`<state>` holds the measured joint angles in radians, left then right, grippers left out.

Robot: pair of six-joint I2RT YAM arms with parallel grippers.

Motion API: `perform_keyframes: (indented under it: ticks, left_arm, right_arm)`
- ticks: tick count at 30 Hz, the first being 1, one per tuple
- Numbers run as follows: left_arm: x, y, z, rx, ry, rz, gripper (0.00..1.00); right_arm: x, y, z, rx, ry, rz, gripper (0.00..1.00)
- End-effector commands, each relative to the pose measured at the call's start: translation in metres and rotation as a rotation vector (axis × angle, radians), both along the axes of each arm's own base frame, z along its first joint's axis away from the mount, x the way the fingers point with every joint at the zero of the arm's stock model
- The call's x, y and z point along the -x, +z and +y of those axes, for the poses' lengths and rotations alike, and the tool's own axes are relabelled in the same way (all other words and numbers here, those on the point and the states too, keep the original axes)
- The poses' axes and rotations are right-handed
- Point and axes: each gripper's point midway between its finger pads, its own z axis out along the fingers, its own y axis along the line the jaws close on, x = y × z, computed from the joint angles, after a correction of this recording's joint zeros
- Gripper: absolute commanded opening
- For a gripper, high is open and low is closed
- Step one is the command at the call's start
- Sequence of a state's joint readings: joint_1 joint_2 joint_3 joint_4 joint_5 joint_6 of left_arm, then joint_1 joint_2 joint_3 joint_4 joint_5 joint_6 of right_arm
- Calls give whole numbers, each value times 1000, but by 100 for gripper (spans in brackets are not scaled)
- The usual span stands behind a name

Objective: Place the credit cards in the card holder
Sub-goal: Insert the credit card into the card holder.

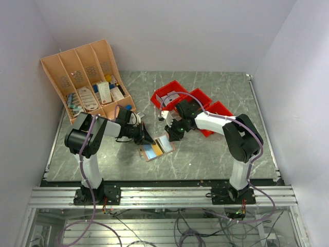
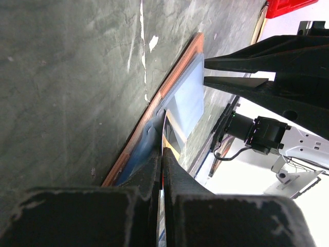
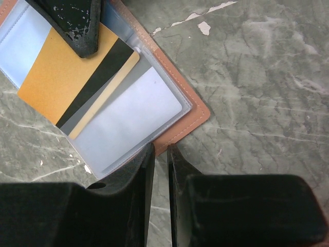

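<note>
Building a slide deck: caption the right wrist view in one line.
Card insertion: left fingers hold an orange card at the open card holder, right fingers pinching the holder's edge.

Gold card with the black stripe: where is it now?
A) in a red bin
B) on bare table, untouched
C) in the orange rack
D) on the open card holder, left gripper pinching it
D: the gold card lies stripe-up on the open card holder, and the left gripper is shut on its end.
</note>
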<state>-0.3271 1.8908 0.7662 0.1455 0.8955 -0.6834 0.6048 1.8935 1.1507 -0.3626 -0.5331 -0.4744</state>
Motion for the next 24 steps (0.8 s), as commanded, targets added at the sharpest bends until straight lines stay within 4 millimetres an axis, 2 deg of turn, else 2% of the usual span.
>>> perform_keyframes:
  ticks: [1, 7, 13, 24]
  left_arm:
    - [15, -23, 11, -86, 0, 62, 7]
    - [17, -22, 15, -111, -14, 55, 7]
    - [9, -20, 14, -122, -25, 34, 7]
    - [7, -23, 11, -104, -19, 44, 7]
  right_arm:
    - [10, -13, 4, 10, 18, 22, 17]
    - [10, -11, 5, 4, 16, 22, 17]
    - [11, -11, 6, 0, 17, 23, 17]
    - [13, -10, 8, -11, 20, 32, 17]
